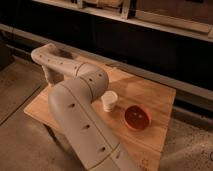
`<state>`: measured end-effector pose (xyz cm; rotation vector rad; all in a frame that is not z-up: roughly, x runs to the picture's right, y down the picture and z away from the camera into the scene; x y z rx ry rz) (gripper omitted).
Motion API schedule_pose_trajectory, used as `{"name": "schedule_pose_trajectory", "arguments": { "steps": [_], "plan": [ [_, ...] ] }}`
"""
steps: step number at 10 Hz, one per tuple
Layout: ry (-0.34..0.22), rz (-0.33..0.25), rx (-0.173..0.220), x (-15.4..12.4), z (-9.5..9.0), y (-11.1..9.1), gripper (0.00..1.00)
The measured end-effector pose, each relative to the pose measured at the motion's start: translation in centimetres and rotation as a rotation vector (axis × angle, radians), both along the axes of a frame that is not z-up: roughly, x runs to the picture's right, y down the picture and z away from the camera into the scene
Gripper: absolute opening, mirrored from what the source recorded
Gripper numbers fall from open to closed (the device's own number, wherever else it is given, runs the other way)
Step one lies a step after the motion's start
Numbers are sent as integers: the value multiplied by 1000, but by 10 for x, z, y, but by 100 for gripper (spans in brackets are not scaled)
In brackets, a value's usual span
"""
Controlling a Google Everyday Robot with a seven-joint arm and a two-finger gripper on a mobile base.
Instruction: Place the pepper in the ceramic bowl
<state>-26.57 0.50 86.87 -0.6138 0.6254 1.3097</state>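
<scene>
Gripper [49, 78]: left of frame, low over wooden table [155, 95], mostly behind arm [75, 115]; jaws closed. Pepper: hidden, place cannot tell. Ceramic bowl [137, 118]: right of centre, on table, near white cup [109, 100].

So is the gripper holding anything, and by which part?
Cannot tell: the gripper is down at the left end of the table, hidden behind the arm, fingers shut; no pepper shows.

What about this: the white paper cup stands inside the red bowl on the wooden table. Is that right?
No. In the camera view the white paper cup stands beside the red bowl, to its left, apart, on the wooden table. The claw is at the table's left end.
</scene>
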Motion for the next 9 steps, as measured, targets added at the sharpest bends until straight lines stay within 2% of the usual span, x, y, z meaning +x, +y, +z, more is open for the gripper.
{"name": "schedule_pose_trajectory", "arguments": {
  "steps": [1, 4, 9],
  "plan": [
    [4, -22, 13, 6, -16, -8, 0],
    [30, -70, 41, 28, -47, -20, 0],
    [122, -61, 65, 88, -80, -30, 0]
  ]
}}
